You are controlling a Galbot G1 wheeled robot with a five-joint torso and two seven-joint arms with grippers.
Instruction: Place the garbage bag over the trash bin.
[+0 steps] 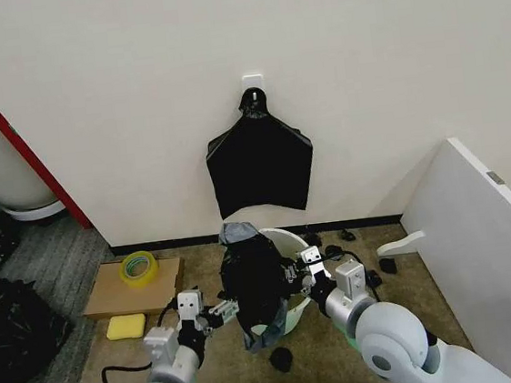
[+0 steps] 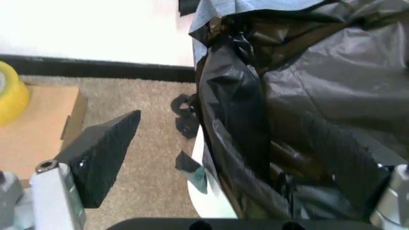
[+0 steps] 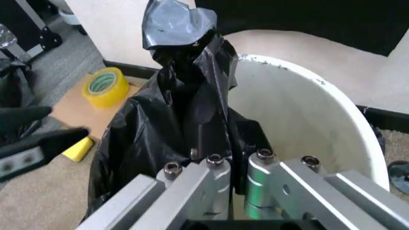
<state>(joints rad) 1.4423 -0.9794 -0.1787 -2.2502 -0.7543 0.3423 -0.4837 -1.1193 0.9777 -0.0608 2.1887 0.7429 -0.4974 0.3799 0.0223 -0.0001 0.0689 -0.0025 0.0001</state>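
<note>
The garbage bag [image 1: 254, 283] stands bunched upright, long axis vertical, draped over the near-left rim of the trash bin [image 1: 284, 243] on the carpet by the wall. Left claw [image 1: 221, 312] is spread wide w/ bag plastic between its fingers; right claw [image 1: 299, 273] is pinched on the bag at the rim. Right wrist view shows the bin's bare white inside [image 3: 307, 124]; left wrist view shows mostly bag folds [image 2: 307, 105].
</note>
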